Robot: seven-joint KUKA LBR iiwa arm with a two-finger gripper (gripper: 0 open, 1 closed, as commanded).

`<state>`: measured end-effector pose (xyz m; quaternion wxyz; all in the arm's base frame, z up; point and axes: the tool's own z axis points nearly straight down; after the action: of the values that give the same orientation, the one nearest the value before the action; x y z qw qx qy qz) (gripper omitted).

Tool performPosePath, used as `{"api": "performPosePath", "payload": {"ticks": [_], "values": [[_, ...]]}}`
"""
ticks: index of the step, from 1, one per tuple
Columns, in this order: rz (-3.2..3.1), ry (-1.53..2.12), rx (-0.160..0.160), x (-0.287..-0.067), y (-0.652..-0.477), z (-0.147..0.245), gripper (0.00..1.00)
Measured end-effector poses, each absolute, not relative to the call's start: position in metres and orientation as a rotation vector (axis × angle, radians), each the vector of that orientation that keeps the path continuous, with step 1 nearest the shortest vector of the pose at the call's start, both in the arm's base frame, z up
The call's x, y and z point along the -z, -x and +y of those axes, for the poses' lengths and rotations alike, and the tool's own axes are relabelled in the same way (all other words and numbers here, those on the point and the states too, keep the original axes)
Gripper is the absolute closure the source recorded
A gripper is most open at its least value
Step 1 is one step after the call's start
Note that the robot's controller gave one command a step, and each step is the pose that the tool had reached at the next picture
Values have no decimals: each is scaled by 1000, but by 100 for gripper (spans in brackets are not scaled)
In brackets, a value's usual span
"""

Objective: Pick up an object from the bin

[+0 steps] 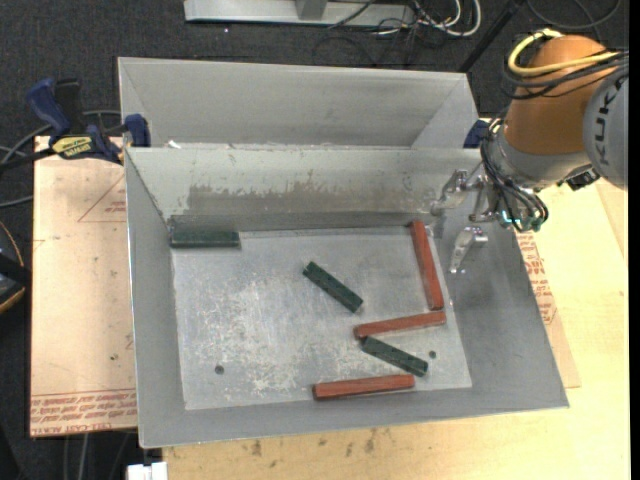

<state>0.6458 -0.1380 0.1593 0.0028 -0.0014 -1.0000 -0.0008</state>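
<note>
The gripper (458,223) is seen open and empty, hung above the bin's sloped wall (500,308). Just beside it, on the side away from the arm, a long red-brown bar (428,266) is laid along the foot of that wall. If this bar is taken, a finger could be jammed against the wall. A second red-brown bar (400,323), seemingly touched at the end farther from the gripper, might be dragged along.

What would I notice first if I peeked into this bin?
First the robot's hand at the bin's right side, beside a long red bar lying along that wall. Then a dark green bar alone in the middle, and a second green bar in the back left corner.
</note>
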Motion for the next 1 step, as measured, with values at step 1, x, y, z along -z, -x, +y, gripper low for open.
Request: {"api": "performPosePath", "payload": {"ticks": [1], "values": [[-3144, 1, 1, -165, -648, -138, 0]]}}
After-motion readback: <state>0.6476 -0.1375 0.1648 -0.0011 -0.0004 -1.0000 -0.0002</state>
